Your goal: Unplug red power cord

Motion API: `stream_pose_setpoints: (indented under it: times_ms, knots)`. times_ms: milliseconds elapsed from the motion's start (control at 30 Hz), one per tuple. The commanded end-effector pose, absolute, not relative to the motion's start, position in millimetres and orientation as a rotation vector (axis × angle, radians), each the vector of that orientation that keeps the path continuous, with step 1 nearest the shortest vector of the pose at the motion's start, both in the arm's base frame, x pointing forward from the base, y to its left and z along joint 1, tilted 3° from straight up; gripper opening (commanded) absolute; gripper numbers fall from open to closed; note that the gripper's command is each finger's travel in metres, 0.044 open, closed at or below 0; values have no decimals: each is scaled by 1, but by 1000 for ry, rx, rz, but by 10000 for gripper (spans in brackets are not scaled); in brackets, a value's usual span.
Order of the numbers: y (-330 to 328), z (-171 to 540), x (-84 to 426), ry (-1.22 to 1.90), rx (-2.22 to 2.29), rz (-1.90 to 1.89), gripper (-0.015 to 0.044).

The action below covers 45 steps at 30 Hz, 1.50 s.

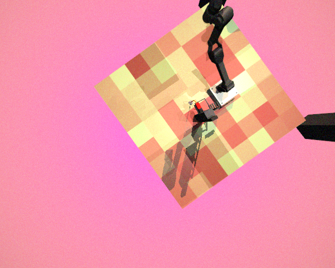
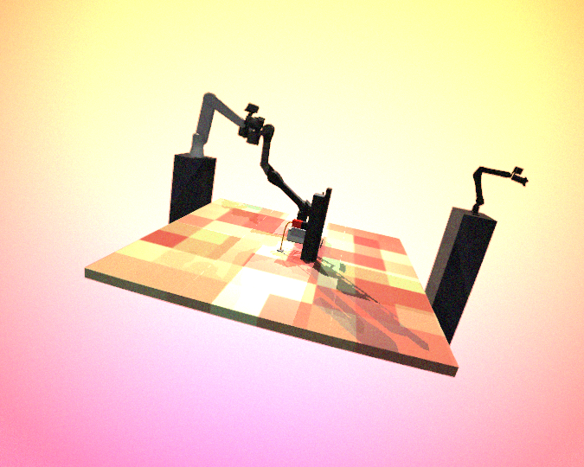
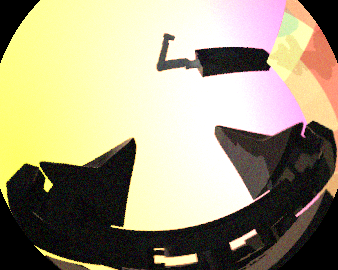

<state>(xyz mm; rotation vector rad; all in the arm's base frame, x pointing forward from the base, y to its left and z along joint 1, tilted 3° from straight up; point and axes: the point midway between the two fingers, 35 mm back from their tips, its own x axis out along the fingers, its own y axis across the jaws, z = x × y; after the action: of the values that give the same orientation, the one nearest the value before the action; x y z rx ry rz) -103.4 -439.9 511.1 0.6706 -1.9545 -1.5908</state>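
My gripper [image 3: 176, 136] is open in the wrist view. Its two dark fingers stand wide apart with nothing between them. A small red block, apparently the plug [image 1: 198, 105] [image 2: 297, 223], sits against a tall black body in the top and exterior views. A thin orange cord [image 2: 283, 236] hangs from it down to the table. A white box [image 1: 223, 98] with dark sides is beside it. Neither plug nor cord shows in the wrist view. The top and exterior views do not show clearly where my fingertips are, which part is the power strip, or whether the plug sits in it.
The patchwork table [image 1: 149, 80] [image 2: 151, 267] carries long dark shadows. One black pedestal [image 2: 193, 187] [image 3: 234, 61] with a grey arm stands behind the table's far left corner. Another pedestal [image 1: 323, 128] [image 2: 460, 265] stands at the right side. A black jointed arm [image 1: 222, 71] [image 2: 292, 192] reaches down beside the plug.
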Motion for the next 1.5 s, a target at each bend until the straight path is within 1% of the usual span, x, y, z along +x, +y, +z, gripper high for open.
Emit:
stream_pose_setpoints:
  times_ms: [0, 133, 267, 433, 600, 733, 900, 1200, 1333, 1467]
  knots:
    - [-439, 512, -104, -1960, 669, -1585, 374]
    - [-422, 533, -120, -2080, 633, -1446, 269]
    - [-384, 574, -146, -2270, 548, -1151, 164]
    - [-337, 614, -166, -2396, 445, -831, 160]
    - [-288, 647, -177, -2450, 343, -527, 160]
    - [-238, 674, -181, -2444, 254, -244, 160]
    - [-168, 705, -174, -2354, 144, 113, 160]
    - [-49, 734, -133, -2036, -16, 560, 160]
    - [-1, 738, -102, -1850, -57, 702, 160]
    - [48, 735, -59, -1613, -66, 834, 160]
